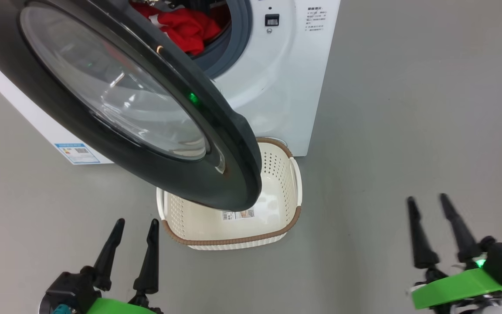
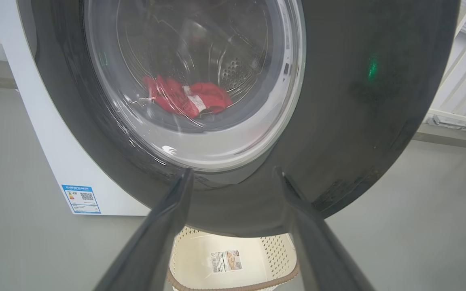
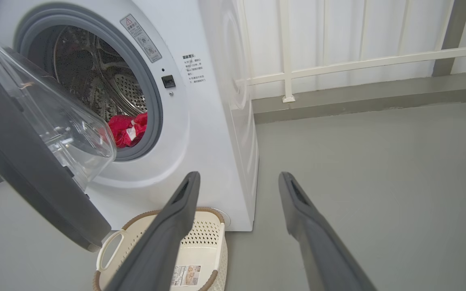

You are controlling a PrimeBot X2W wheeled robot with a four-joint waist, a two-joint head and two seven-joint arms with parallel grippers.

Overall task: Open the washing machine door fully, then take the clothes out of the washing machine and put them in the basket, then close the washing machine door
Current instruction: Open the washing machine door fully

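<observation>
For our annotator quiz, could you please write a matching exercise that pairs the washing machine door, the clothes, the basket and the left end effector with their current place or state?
Column 1
1. washing machine door
2. clothes
3. basket
4. left end effector

Column 2
A. standing on the floor, no clothes in it
B. fingers apart, gripping nothing
C. swung open
D. lying in the drum

Pairs: 1-C, 2-D, 3-A, 4-B
</observation>
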